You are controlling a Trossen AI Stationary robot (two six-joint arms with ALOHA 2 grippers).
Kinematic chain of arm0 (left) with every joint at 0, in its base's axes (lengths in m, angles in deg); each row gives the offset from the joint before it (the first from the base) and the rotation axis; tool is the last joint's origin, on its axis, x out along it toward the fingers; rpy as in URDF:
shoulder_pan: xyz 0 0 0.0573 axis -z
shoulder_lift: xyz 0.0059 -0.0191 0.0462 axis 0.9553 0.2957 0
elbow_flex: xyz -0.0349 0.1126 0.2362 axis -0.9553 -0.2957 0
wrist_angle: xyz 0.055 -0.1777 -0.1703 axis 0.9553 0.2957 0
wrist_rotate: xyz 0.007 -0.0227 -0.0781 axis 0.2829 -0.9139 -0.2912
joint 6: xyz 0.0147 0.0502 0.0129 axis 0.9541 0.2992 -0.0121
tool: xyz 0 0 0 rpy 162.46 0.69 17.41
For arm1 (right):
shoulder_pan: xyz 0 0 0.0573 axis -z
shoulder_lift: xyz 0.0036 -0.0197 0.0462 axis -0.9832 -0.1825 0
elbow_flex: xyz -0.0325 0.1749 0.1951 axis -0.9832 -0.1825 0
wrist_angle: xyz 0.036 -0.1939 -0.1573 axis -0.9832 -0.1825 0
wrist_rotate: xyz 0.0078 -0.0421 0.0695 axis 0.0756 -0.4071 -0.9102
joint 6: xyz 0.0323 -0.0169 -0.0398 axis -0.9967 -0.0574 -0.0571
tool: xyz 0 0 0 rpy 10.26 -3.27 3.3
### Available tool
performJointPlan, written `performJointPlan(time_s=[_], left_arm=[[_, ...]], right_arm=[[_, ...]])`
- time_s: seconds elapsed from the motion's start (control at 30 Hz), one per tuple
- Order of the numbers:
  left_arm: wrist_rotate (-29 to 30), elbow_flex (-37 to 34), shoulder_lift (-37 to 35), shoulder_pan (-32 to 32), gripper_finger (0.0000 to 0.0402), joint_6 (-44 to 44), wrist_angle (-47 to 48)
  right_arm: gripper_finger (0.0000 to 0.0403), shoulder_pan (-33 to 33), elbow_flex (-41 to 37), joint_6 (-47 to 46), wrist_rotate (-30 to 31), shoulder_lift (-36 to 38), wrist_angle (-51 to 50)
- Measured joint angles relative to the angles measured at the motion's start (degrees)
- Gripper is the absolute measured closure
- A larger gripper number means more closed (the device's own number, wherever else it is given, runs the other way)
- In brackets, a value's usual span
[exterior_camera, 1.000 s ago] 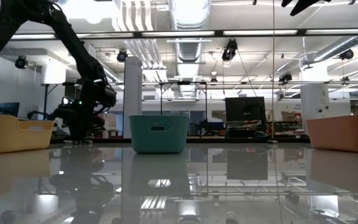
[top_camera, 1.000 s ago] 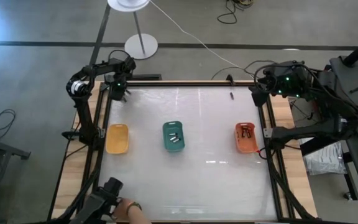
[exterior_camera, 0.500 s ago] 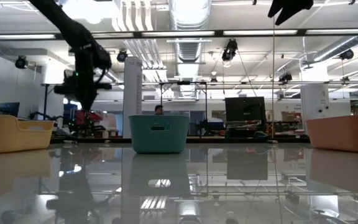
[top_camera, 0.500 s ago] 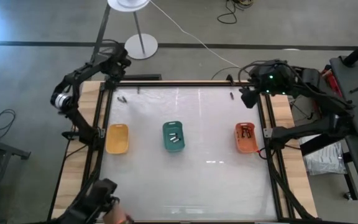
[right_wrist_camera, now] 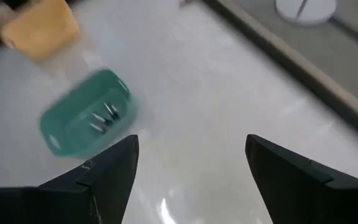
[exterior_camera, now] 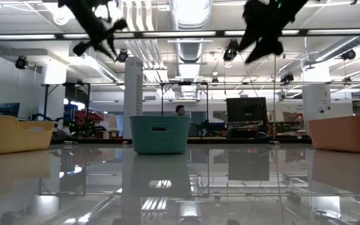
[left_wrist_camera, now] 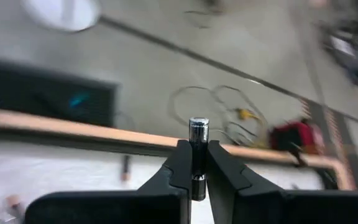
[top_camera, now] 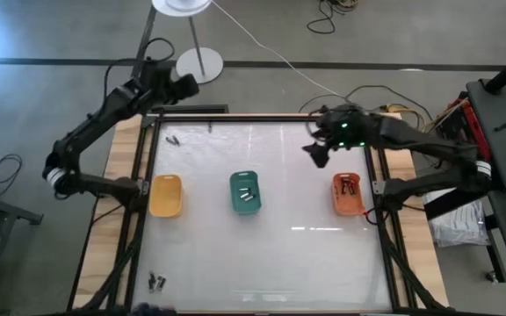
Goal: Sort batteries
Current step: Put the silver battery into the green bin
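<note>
My left gripper (top_camera: 186, 85) is raised high beyond the table's far-left corner and is shut on a small silver-and-dark battery (left_wrist_camera: 197, 130). My right gripper (top_camera: 311, 151) hovers open above the table, between the green tray (top_camera: 246, 191) and the orange tray (top_camera: 350, 194). In the right wrist view its fingers (right_wrist_camera: 191, 142) stand wide apart, with the green tray (right_wrist_camera: 86, 118) ahead. Both of these trays hold batteries. The yellow tray (top_camera: 165, 195) sits at the left. Loose batteries lie near the far-left corner (top_camera: 172, 139) and by the near edge (top_camera: 155, 281). My left gripper pinches the battery between its two fingers (left_wrist_camera: 180, 163). The battery lies along the fingers, and its silver end (left_wrist_camera: 197, 126) sticks out past their tips. It is lifted clear of the table.
The glossy white table is bounded by a dark frame (top_camera: 262, 117) with wooden edges outside it. A lamp base (top_camera: 198, 64) and cables lie on the floor beyond the far edge. In the low view both arms show high above the trays (exterior_camera: 160, 134).
My left gripper has risen from the table's far-left corner, swinging up and beyond the far edge. My right gripper has moved from the far-right corner toward the table's left and near side, over the table. A person's hand at the near-left edge has withdrawn, and batteries now lie there.
</note>
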Motion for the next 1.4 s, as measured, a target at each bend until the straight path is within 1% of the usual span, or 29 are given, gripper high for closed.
performJointPlan(time_s=[0.1, 0.2, 0.3, 0.43, 0.53, 0.6, 0.7, 0.83, 1.03, 1.23, 1.4], left_arm=[[0.3, -0.1, -2.8, 6.7, 0.0393, 4.7, -2.8], [0.3, -2.2, -4.9, 15.4, 0.0393, 12.6, -9.1], [-1.6, -5.1, -6.3, 24.2, 0.0393, 17.7, -17.1], [-1.8, -9.6, -6.8, 33.3, 0.0393, 19.8, -31.3], [-3.3, -13.1, -5.9, 37.5, 0.0393, 20.7, -44.8], [-5.4, -14.5, -4.8, 38.9, 0.0393, 20.4, -51.6], [-5.7, -16.4, -3.0, 40.2, 0.0393, 17.9, -58.8], [-6.0, -16.3, -0.6, 41.1, 0.0393, 16.3, -63.4], [-10.7, -13.7, 3.1, 42.2, 0.0393, 15.3, -63.0], [-12.2, -12.1, 5.2, 42.9, 0.0393, 13.3, -62.4], [-12.3, -12.1, 4.6, 43.4, 0.0393, 12.6, -59.8]], right_arm=[[0.0124, -0.4, -3.9, -1.8, -0.9, -3.4, 2.9], [0.0132, -2.2, -4.7, -4.4, -2.2, -6.1, 8.8], [0.0138, -3.8, -3.3, -6.7, -6.9, -6.7, 16.7], [0.0139, -5.1, 1.0, -8.7, -12.8, -6.2, 26.1], [0.0134, -6.9, 3.5, -10.2, -13.4, -6.1, 33.2], [0.0131, -8.3, 4.3, -11.5, -13.5, -6.2, 37.2], [0.0129, -10.7, 5.0, -12.6, -13.5, -6.3, 40.4], [0.0136, -13.4, 4.9, -12.9, -10.9, -6.3, 39.8], [0.0161, -15.6, 4.8, -14.4, -6.9, -7.6, 40.1], [0.0185, -16.2, 4.7, -14.4, -6.7, -10.8, 41.0], [0.0201, -16.3, 5.0, -14.4, -6.6, -11.1, 42.5]])
